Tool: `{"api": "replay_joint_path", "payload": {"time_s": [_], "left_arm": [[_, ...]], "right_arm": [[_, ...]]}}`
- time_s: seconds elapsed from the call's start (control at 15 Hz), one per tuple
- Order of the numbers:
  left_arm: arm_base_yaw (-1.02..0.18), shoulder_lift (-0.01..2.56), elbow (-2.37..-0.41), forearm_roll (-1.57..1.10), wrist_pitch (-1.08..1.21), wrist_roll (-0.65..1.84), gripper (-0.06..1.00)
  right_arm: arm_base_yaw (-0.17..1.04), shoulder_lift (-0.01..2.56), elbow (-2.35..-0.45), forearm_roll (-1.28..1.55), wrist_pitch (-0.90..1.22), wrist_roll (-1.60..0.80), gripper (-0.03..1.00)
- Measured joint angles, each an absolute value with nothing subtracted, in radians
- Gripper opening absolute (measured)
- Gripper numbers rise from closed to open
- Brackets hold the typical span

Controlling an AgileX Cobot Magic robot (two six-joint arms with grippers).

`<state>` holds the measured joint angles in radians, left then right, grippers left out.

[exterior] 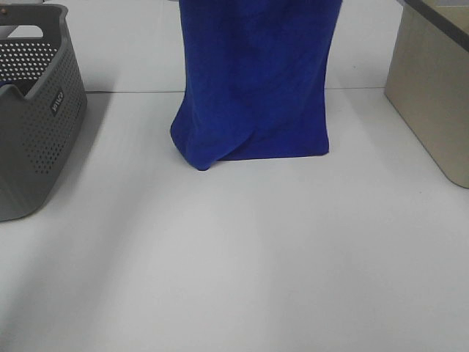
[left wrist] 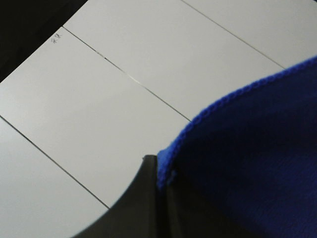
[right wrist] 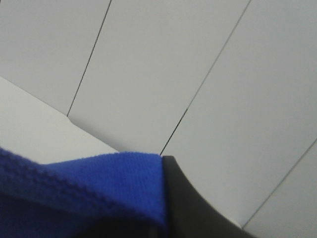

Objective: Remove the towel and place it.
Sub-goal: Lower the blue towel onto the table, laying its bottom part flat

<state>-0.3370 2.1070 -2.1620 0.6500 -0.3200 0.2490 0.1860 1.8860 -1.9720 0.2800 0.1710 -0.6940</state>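
The royal-blue towel (exterior: 256, 81) hangs as a tall sheet at the back middle of the white table. Its top runs out of the exterior high view. Its bottom edge rests on the table, bunched at the lower left corner. Neither gripper shows in the exterior high view. In the left wrist view my left gripper (left wrist: 157, 174) is shut on the towel's stitched edge (left wrist: 247, 148). In the right wrist view my right gripper (right wrist: 163, 218) is shut on another part of the towel's edge (right wrist: 99, 183). The white tag is not visible.
The grey perforated basket (exterior: 37, 147) stands at the left edge of the table. A beige box (exterior: 432, 95) stands at the right edge. The white table (exterior: 242, 257) extends in front of the towel. A panelled white wall is behind.
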Motion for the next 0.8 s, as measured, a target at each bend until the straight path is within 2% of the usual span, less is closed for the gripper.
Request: {"api": "replay_joint_path", "payload": {"time_s": [0.2, 0.4, 0.8], "left_arm": [[-0.315, 2.311, -2.496, 0.618, -0.316, 0.254, 0.0], [-0.315, 2.439, -2.766, 0.618, -0.258, 0.255, 0.0], [-0.31, 2.449, -2.814, 0.618, -0.163, 0.255, 0.0]], "right_arm": [[0.198, 2.028, -2.2, 0.303, 0.173, -0.718, 0.02], [0.196, 2.073, -2.282, 0.306, 0.174, -0.725, 0.02], [0.196, 2.073, -2.29, 0.33, 0.246, -0.725, 0.02]]}}
